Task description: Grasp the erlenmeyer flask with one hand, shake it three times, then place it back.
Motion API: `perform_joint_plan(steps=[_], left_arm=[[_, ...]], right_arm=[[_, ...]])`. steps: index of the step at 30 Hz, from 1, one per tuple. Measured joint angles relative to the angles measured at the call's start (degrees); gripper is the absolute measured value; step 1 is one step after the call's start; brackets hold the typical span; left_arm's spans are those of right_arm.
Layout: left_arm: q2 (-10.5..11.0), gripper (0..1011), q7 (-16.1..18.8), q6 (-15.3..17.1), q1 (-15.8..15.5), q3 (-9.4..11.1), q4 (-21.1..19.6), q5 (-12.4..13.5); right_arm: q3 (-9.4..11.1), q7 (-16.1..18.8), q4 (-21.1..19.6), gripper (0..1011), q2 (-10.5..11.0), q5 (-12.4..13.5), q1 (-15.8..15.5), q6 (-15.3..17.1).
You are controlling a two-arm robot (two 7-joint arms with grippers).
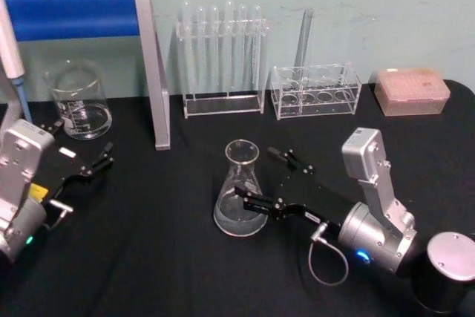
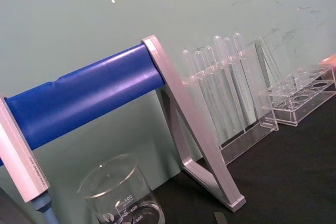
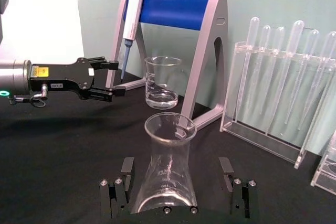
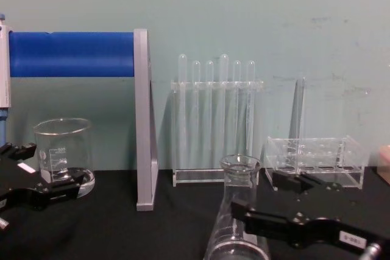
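Observation:
The erlenmeyer flask (image 1: 240,192) stands upright on the black table (image 1: 171,257), a little liquid in its base. My right gripper (image 1: 254,173) is open just short of it, still moving in. In the right wrist view the flask (image 3: 167,171) sits just beyond the two fingers (image 3: 126,176), with a gap on each side. The chest view shows the flask (image 4: 239,223) with the right gripper (image 4: 256,190) level with its body. My left gripper (image 1: 82,139) rests open at the table's left, close to the glass beaker (image 1: 78,102); it also shows in the right wrist view (image 3: 114,78).
A pipette stand (image 1: 152,72) with a blue bar rises at the back left, and a pipette (image 1: 11,50) hangs on it. A rack of test tubes (image 1: 223,57), a low clear rack (image 1: 315,93) and a pink tip box (image 1: 412,91) line the back.

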Motion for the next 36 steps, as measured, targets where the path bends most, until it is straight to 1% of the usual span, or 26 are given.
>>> perform_joint_plan(steps=[12,17,23,27,36], left_arm=[[0.0,1001,0.0,0.0,0.0,0.0,0.0,0.0],[0.0,1001,0.0,0.0,0.0,0.0,0.0,0.0],[0.0,1001,0.0,0.0,0.0,0.0,0.0,0.0],[0.0,1001,0.0,0.0,0.0,0.0,0.0,0.0],[0.0,1001,0.0,0.0,0.0,0.0,0.0,0.0]], right_arm=[[-0.2,1.5,5.0,1002,-4.0,-2.3,3.4,-0.9],[-0.1,2.2,6.5,1002,-5.1,-3.0,4.4,-1.0],[0.4,2.7,7.6,1002,-6.4,-3.7,5.2,-1.2],[0.7,2.9,7.8,1003,-6.9,-4.0,5.3,-1.4],[0.7,2.9,7.8,1002,-6.8,-4.0,5.3,-1.4]])
